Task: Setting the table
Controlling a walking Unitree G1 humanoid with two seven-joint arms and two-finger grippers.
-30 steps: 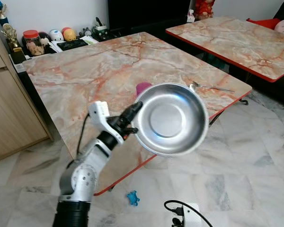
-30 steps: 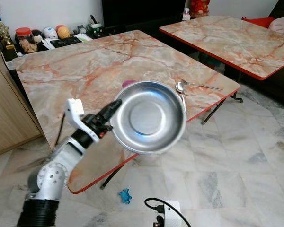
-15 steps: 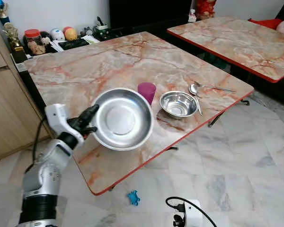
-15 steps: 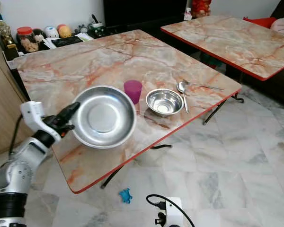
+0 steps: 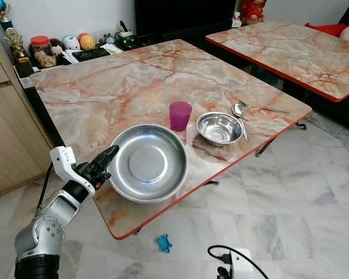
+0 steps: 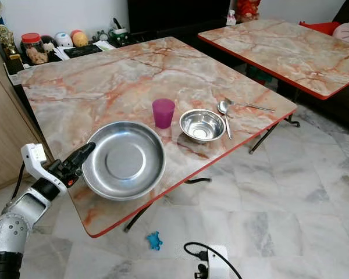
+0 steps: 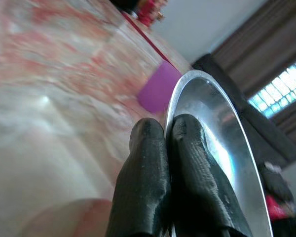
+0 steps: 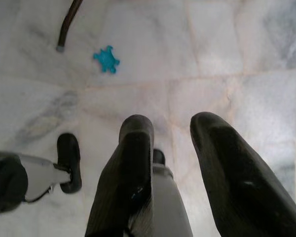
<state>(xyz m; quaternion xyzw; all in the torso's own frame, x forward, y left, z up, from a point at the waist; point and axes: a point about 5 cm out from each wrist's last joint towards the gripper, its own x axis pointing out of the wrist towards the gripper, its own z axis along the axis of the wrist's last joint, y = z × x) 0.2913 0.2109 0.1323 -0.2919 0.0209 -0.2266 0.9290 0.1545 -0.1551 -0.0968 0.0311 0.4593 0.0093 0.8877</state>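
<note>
In the lower left of the head view, the left pincer (image 5: 107, 158) is clamped on the rim of a wide, shallow stainless-steel plate (image 5: 148, 163). The plate lies low over the near corner of the orange-veined marble bench (image 5: 104, 87) with a red edge; whether it touches the top cannot be told. In the left wrist view the two black fingers (image 7: 144, 182) press together on the plate's rim. Just beyond the plate, near the frame's centre, stands a magenta plastic cup (image 5: 180, 115), and right of it a small round steel bowl (image 5: 219, 128) with a steel spoon (image 5: 239, 111) alongside. The right pincer (image 8: 172, 129) hangs with its fingers spread above the pale marble floor (image 8: 227, 59), where a small blue toy (image 8: 106, 60) lies.
</note>
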